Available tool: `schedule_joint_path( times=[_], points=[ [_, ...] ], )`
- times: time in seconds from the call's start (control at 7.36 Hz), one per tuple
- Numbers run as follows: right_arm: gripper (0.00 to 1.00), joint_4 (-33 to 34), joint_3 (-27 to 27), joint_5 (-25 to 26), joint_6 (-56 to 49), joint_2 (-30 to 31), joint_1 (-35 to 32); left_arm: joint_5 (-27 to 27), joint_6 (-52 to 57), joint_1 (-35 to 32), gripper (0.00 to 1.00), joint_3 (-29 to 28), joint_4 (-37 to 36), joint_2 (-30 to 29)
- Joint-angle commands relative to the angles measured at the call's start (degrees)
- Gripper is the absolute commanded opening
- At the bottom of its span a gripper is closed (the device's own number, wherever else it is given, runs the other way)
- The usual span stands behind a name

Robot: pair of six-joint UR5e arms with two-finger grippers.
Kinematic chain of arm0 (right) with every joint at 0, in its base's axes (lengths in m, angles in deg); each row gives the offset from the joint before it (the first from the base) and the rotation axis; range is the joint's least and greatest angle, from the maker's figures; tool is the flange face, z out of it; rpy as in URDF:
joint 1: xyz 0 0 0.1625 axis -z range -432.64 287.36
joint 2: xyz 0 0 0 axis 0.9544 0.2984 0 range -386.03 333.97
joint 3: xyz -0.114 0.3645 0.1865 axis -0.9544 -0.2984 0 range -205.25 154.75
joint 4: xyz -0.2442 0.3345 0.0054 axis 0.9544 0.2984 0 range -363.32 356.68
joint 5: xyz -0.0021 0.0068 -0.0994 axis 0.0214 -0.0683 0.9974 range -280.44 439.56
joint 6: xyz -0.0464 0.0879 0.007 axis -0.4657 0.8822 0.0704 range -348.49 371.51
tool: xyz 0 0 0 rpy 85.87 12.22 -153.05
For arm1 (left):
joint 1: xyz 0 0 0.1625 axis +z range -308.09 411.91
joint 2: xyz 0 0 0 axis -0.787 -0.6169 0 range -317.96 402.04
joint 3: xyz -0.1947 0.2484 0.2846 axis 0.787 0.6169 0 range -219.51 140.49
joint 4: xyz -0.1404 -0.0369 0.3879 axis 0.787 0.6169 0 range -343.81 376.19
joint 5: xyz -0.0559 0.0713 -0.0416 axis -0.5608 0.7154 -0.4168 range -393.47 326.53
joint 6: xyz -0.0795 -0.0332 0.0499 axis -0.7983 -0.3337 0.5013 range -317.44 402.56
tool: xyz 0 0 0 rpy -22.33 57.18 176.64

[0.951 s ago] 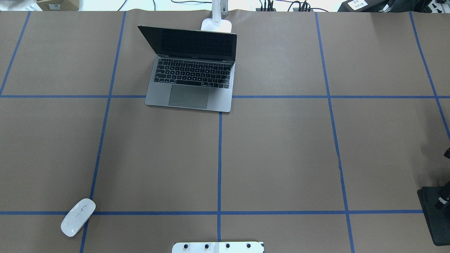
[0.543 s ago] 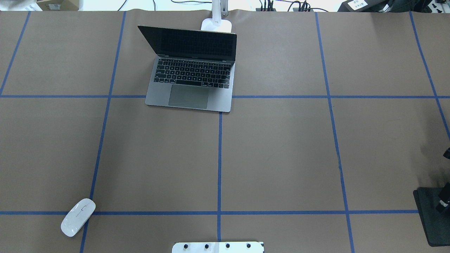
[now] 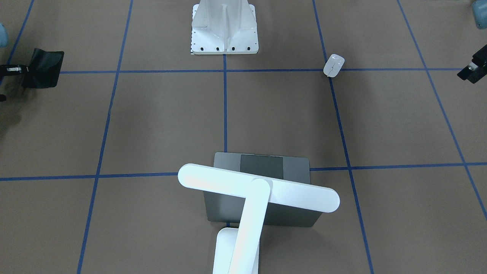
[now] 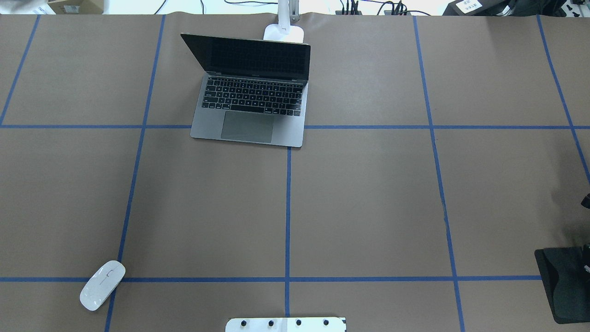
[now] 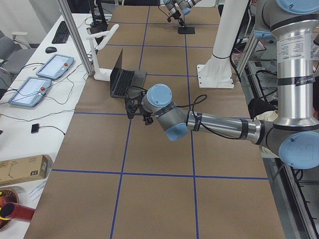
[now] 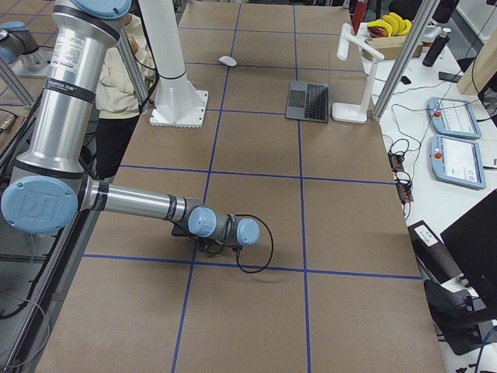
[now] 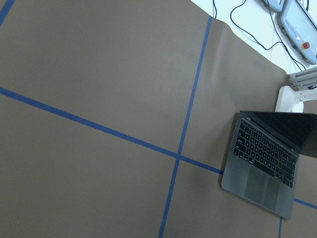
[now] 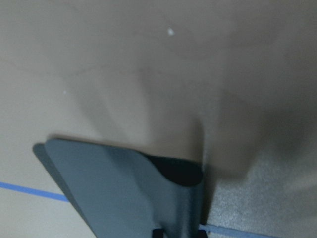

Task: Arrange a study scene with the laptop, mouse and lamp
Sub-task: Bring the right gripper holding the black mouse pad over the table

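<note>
The laptop [image 4: 251,106] stands open at the far middle of the table, and the front-facing view shows the back of its lid [image 3: 228,207]. The white lamp [image 3: 258,188] stands just behind it, head over the lid; its base [image 4: 283,32] is at the table's far edge. The white mouse [image 4: 102,285] lies at the near left on a blue tape line. My right gripper [image 3: 23,69] is shut on the edge of a black mat [image 4: 560,286] at the near right edge. My left gripper [image 3: 466,72] hovers off the table's left side; it is open.
The white bolted pedestal [image 3: 224,28] stands at the near middle edge. Blue tape lines divide the brown table [image 4: 368,207] into squares. Tablets and cables lie beyond the far edge [image 5: 50,67].
The black mat has slid leftward, further onto the table, with my right gripper on it. Laptop, lamp and mouse have not moved.
</note>
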Motion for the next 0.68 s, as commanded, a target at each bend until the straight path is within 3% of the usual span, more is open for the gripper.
schedule_joint_path(
  times=[0.0,0.41,0.54],
  points=[
    [0.0,0.0,3.29,0.72,0.93,-0.5,-0.16,-0.41,0.07,0.0,0.98,0.03,0.0,0.0],
    [0.0,0.7,10.77,4.42,9.09,-6.37,-5.07,-0.68,0.07,0.0,0.98,0.55,0.09,-0.09],
    [0.0,0.79,13.57,8.42,11.63,-8.83,-5.69,-0.68,0.16,0.09,0.98,0.73,0.17,-0.09]
  ],
)
